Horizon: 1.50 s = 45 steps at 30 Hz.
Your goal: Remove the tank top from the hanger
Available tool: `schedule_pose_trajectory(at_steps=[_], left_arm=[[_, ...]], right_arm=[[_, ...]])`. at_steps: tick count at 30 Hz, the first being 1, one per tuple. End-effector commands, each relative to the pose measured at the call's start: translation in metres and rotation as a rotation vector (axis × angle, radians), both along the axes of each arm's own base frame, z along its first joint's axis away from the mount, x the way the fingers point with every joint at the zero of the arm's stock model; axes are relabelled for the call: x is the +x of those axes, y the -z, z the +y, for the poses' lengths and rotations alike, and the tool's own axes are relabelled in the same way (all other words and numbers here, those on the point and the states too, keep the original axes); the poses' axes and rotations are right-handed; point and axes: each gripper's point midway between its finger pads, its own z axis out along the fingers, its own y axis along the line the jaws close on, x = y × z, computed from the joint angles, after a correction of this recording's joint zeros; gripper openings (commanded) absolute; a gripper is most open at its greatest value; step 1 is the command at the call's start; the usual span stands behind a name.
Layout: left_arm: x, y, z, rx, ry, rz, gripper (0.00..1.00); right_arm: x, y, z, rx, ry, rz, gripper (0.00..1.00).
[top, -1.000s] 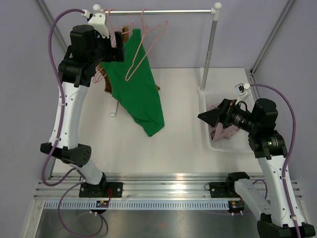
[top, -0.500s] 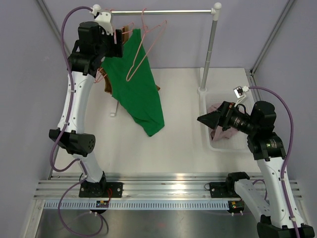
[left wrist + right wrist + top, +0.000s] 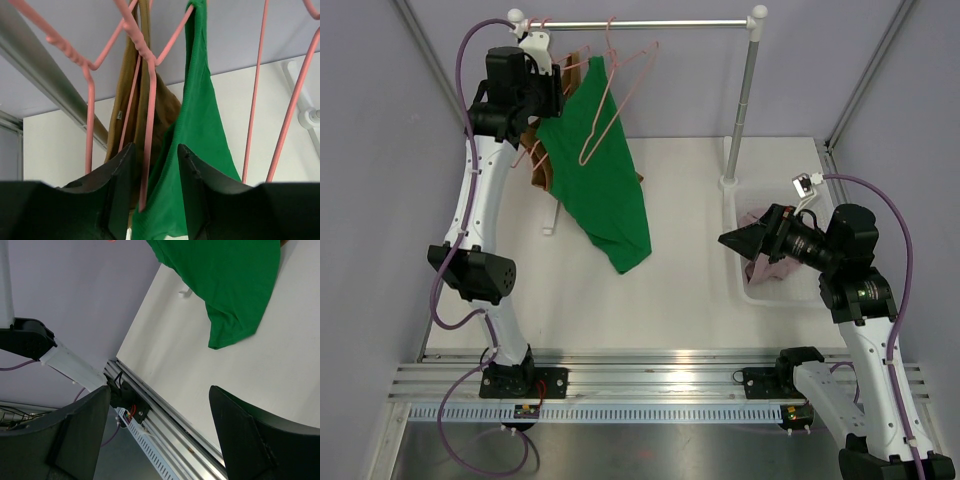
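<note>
The green tank top hangs from a pink hanger on the rail and drapes down to the table. My left gripper is raised to the garment's top left. In the left wrist view its jaws stand narrowly apart. The pink hanger wire and a fold of the green tank top lie between them, and a gap shows beside the wire. My right gripper hovers wide open over the table's right side. It holds nothing and the tank top's hem lies far ahead of it.
A brown garment hangs on another pink hanger behind the green one, also seen from the left wrist. An empty pink hanger hangs on the rail. The rail's post stands beside a white bin with pink clothes.
My left arm came down and moved in on the hanger's left side, and its jaws narrowed around the wire and fabric. The right arm barely moved.
</note>
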Motion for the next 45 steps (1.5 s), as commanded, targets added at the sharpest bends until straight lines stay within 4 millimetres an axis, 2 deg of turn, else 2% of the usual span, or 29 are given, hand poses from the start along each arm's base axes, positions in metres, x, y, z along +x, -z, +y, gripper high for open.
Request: schedule_pose_trajectory(at_steps=[1,3,4,7,8,11,13,16,19,27,33,39,42,43,45], left_arm=[[-0.002,-0.045,-0.007,-0.04,0.042,-0.125,0.39],[-0.004,-0.049,-0.008,-0.047,0.045,-0.132,0.34],[-0.005,-0.049,-0.008,-0.05,0.046,-0.131,0.29],[-0.007,-0.052,-0.012,-0.061,0.066,-0.137,0.25],[-0.008,-0.054,-0.012,-0.062,0.069,-0.14,0.17],[-0.01,-0.057,-0.013,-0.064,0.078,-0.146,0.1],[-0.009,-0.055,-0.014,-0.088,0.064,-0.134,0.0],[-0.01,-0.059,-0.013,-0.097,0.058,-0.139,0.0],[-0.016,-0.071,-0.015,-0.123,0.061,-0.163,0.0],[-0.049,-0.124,-0.015,-0.209,0.05,-0.266,0.0],[-0.073,-0.146,-0.021,-0.257,0.087,-0.3,0.0],[-0.103,-0.147,-0.02,-0.331,0.072,-0.241,0.0],[-0.124,-0.137,-0.024,-0.383,0.09,-0.184,0.0],[-0.128,-0.124,-0.026,-0.392,0.09,-0.143,0.0],[-0.155,-0.128,-0.028,-0.427,0.114,-0.144,0.0]], right_arm=[[-0.002,-0.01,0.002,0.016,-0.022,-0.044,0.86],[-0.003,-0.009,0.002,0.016,-0.022,-0.046,0.86],[-0.003,-0.009,0.002,0.016,-0.022,-0.046,0.86],[-0.002,-0.008,0.002,0.016,-0.02,-0.043,0.86],[-0.002,-0.008,0.002,0.016,-0.022,-0.043,0.86],[-0.003,-0.008,0.002,0.015,-0.021,-0.045,0.86],[-0.003,-0.008,0.002,0.012,-0.018,-0.046,0.86],[-0.004,-0.008,0.002,0.013,-0.016,-0.048,0.86],[-0.004,-0.008,0.002,0.013,-0.02,-0.045,0.86],[-0.005,-0.011,0.002,0.015,-0.019,-0.057,0.86],[-0.007,-0.013,0.002,0.012,-0.022,-0.062,0.86],[-0.009,-0.018,0.0,0.003,-0.018,-0.076,0.86],[-0.011,-0.021,0.0,-0.008,-0.019,-0.085,0.86],[-0.013,-0.023,-0.001,-0.014,-0.02,-0.093,0.86],[-0.014,-0.026,-0.001,-0.017,-0.021,-0.103,0.86]])
